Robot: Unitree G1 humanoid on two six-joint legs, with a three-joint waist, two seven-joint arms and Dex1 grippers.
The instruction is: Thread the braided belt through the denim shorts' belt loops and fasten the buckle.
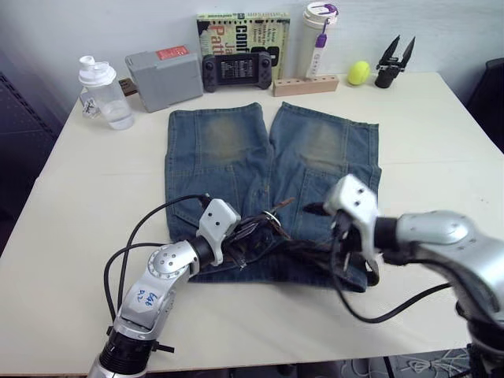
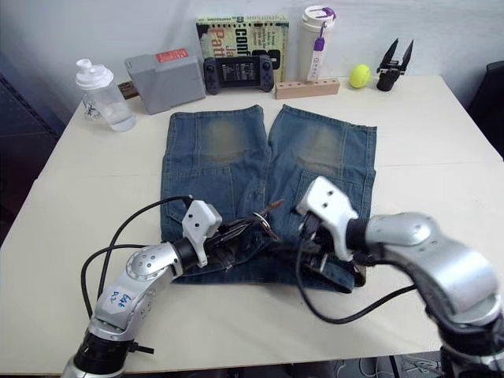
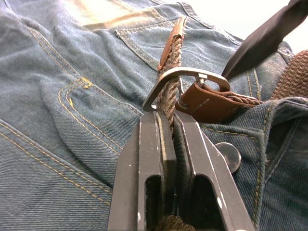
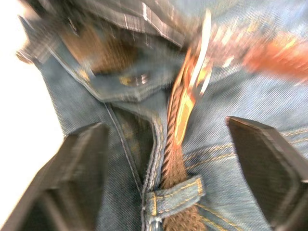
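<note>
One braided belt (image 3: 169, 91) runs along the waistband of the denim shorts (image 1: 236, 157), its tip already passed through the buckle (image 3: 185, 77) at the fly. The left tool (image 3: 166, 139) is clamped on the strap just short of the buckle, probably to hold it so the right tool can take the tip and pull it through. The right tool (image 4: 173, 159) hovers wide apart over a belt loop (image 4: 175, 192), holding nothing. The shorts lie flat on the tabletop (image 1: 441, 142).
</note>
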